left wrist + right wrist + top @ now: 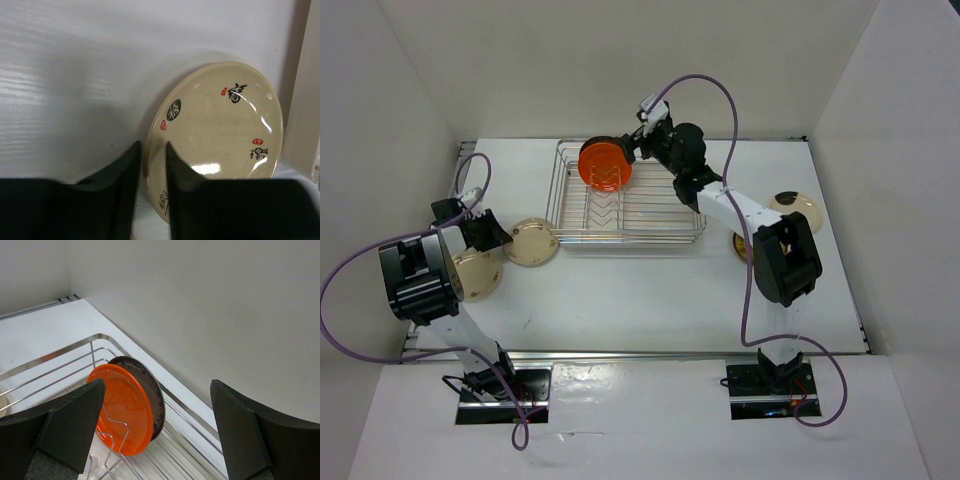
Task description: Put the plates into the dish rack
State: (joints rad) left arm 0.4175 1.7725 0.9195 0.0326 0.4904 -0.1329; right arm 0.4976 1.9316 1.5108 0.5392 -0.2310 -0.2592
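From my station I saw the dish rack (pixel 692 228) sitting at the middle of the white table (pixel 650 290), toward its far side. An orange plate (pixel 122 410) stood on edge in the rack's far left corner, caught in the wire dividers. A dark plate (pixel 152 390) stood directly behind it, against the rack's end wall.

The right gripper (pixel 157 390) hung over that same corner of the rack. Its jaws were spread wide and held nothing, and the two plates showed in the gap between the fingers (pixel 70 425).

Outside the rack, just off its near left corner, the left gripper (pixel 152 145) had its jaws pinched together on the rim of a cream plate (pixel 220 130) marked with small black and red characters.

A second cream plate (pixel 478 277) lay farther left of the rack, partly under the left arm. A third cream plate (pixel 798 208) lay to the right of the rack, well apart from it. Off the rack's near right corner I could see only the edge of another plate (pixel 739 244), which the right arm mostly covered.
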